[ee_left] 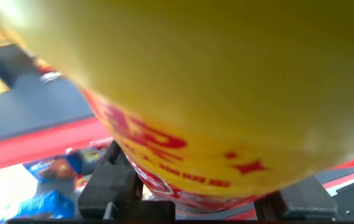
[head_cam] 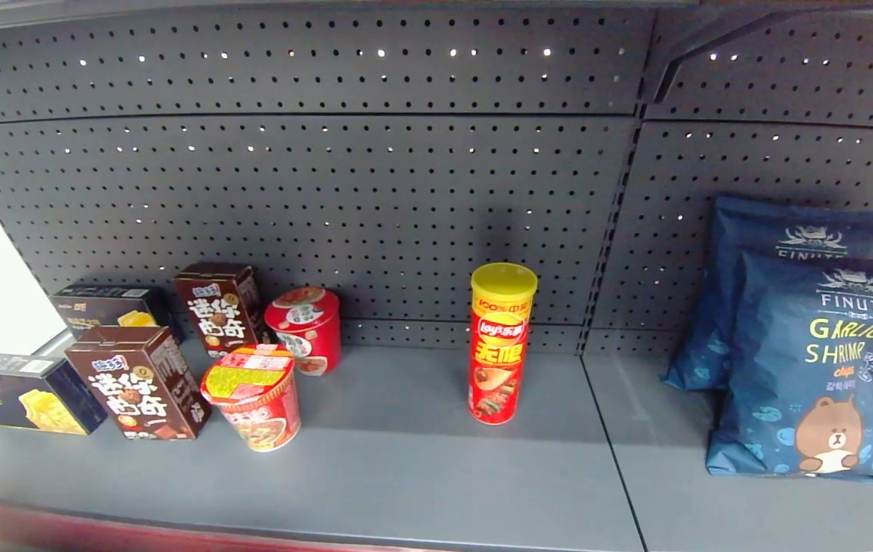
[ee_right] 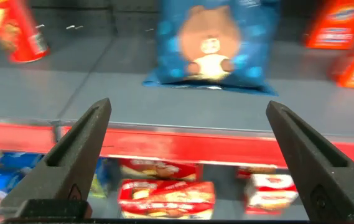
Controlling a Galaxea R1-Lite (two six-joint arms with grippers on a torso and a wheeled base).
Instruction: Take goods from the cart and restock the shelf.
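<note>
A yellow-and-red can (ee_left: 214, 93) sits clamped in the left gripper (ee_left: 204, 196). The right gripper (ee_right: 188, 109) gapes wide before the shelf's red front edge (ee_right: 183, 149), facing a blue bag (ee_right: 211, 43). Farther in, bare shelf (head_cam: 405, 460) lies either side of the standing chips can (head_cam: 503, 345).

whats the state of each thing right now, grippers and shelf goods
left gripper, shut on yellow-red can
right gripper, open, empty
shelf chip can, upright, lid on
cup noodles, both upright, lids on
blue chip bags, propped upright, sealed
brown boxes, upright, closed
dark boxes, lying flat, closed
</note>
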